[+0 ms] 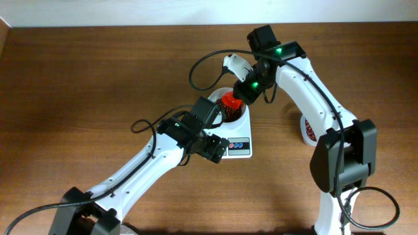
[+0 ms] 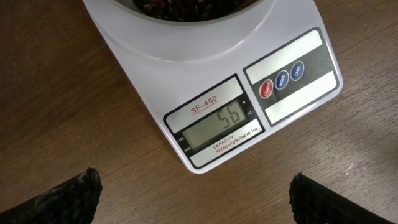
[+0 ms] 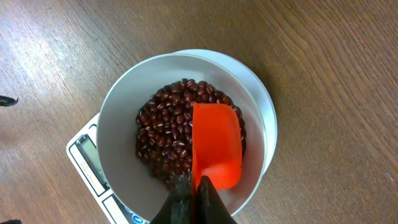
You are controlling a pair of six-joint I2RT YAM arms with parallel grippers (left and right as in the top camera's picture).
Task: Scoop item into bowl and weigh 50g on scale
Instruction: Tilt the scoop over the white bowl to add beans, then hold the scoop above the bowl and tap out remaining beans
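Wide open, empty: left claw [image 2: 200, 202], hovering above tabletop [image 2: 62, 93] just short of scale [image 2: 186, 68] display end. 56 on display [image 2: 217, 129]. On scale: bowl [image 3: 118, 124] holding beans [image 3: 165, 134]. Over scale: right claw [image 3: 193, 202] clamped tight on red scoop [image 3: 216, 146], empty, inside bowl.

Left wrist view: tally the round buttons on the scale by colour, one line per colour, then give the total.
Red button: 1
Blue buttons: 2
Total: 3 buttons, in a row to the right of the display on the scale
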